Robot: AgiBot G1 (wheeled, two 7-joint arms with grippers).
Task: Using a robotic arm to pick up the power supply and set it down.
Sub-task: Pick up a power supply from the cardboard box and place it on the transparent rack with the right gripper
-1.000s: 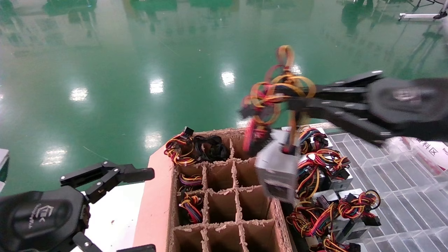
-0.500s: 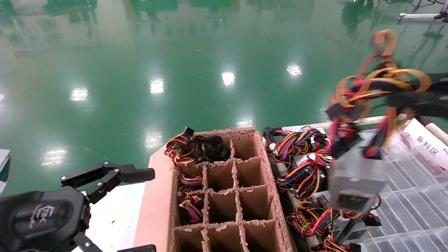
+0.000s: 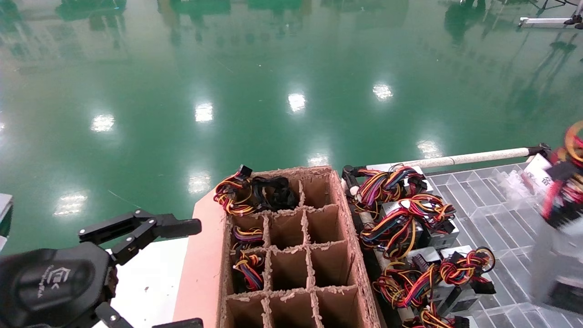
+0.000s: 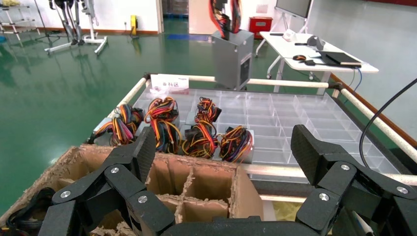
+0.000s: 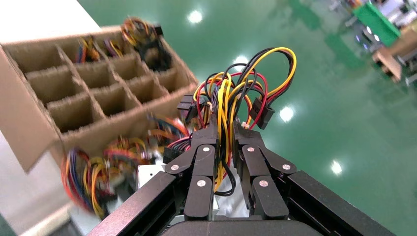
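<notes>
1. At the far right edge of the head view: the power supply (image 3: 558, 255), a silver-grey metal box, hangs blurred above the clear compartment tray (image 3: 496, 205). In the left wrist view it shows as a grey box (image 4: 232, 58) in the air beyond the tray, wires rising out of the picture.
2. Right gripper (image 5: 224, 147): clamped on the wire bundle (image 5: 236, 98) of yellow, red, orange and black leads, as the right wrist view shows. The box hangs below by those wires.
3. Left gripper (image 3: 136, 230): fingers spread apart, holding nothing, parked low at the left beside the cardboard divider box (image 3: 291, 255).
4. Handling, judged: the metal box is stiff and likely the heavy part; the wires are soft and springy, so the load can swing. A hold on the bundle close to the box, or on the box sides, would likely be steadier. Black plugs (image 5: 260, 112) dangle and may snag on the tray walls when it is set down.
5. Count, other power supplies (image 3: 410, 223) at the left end of the tray: four wire bundles in the left wrist view; a further partial one shows at the bottom of the head view.
6. Count, divider box: three wire bundles in its left-hand cells and a black one in the next cell of the top row; the remaining visible cells look vacant.
7. Count, grippers: two. Trays: one. Divider boxes: one.
</notes>
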